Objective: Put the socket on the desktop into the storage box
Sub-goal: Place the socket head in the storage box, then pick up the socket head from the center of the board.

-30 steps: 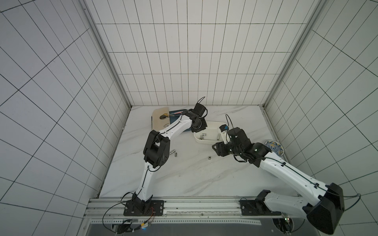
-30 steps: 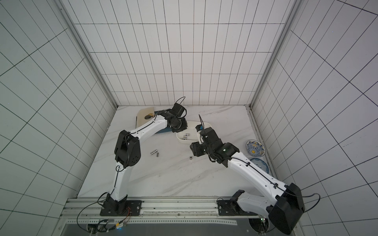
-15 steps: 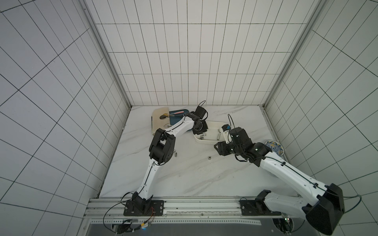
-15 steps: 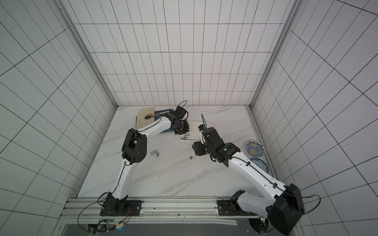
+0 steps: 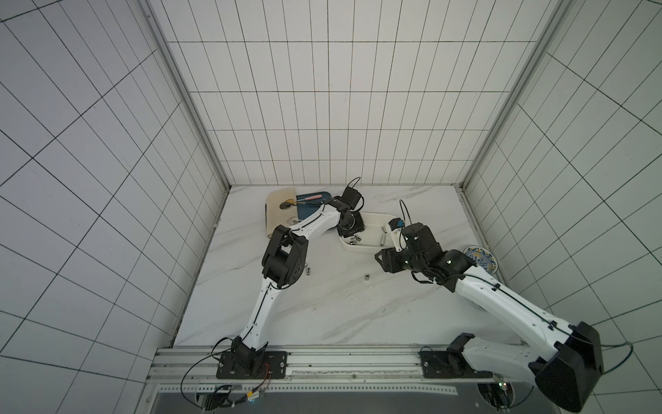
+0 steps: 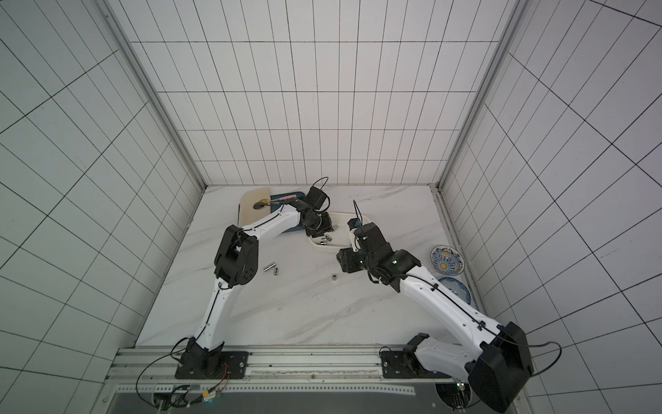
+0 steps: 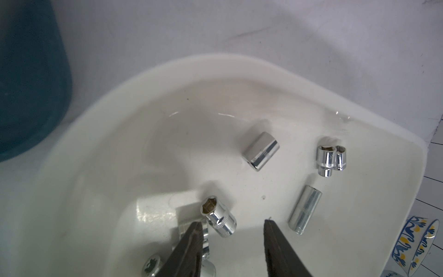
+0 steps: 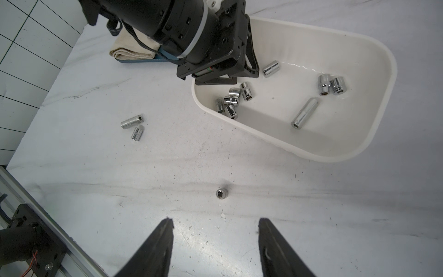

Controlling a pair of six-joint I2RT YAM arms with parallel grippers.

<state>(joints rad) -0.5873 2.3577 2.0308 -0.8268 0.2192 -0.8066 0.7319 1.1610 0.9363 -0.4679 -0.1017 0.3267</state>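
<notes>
Upright desktop socket (image 8: 221, 193) — right-wrist view

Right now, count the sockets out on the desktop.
3: a long socket and a short socket beside it, an upright socket before the right gripper. The left arm may hide more.

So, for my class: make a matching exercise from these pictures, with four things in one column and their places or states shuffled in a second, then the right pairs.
Things
1. long socket
2. short socket nearest the right claw
3. left claw
4. patterned plate

Places or states
A. open above the storage box
B. standing on end on the table
C. close to the tiled wall
D. lying flat in the storage box

Pairs: 1-D, 2-B, 3-A, 4-C
</notes>
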